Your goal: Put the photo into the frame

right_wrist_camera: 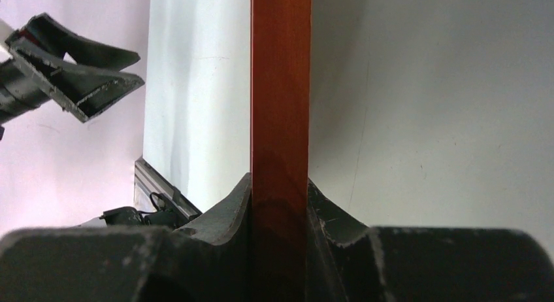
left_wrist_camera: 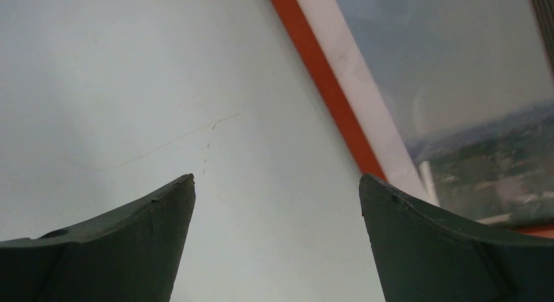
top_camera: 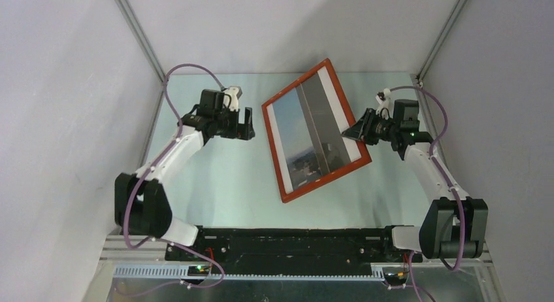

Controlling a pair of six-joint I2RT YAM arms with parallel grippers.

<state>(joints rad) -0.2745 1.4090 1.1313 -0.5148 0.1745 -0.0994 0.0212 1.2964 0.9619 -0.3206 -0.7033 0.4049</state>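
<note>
Overhead shows photo (top_camera: 307, 132) inside frame (right_wrist_camera: 281, 86); wrist view, right gripper (right_wrist_camera: 279, 184) pinching its rim; left gripper (left_wrist_camera: 276, 191) splayed

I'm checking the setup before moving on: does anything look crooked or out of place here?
The frame is askew, diagonal to the table edges, photo already inside. The right claw is clamped on its right rail; the left claw is open beside it, not touching. Nothing looks damaged.

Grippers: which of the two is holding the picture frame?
The right gripper: it is shut on the frame, pinching the wooden edge. The left gripper hangs open beside the frame, gripping nothing.
</note>
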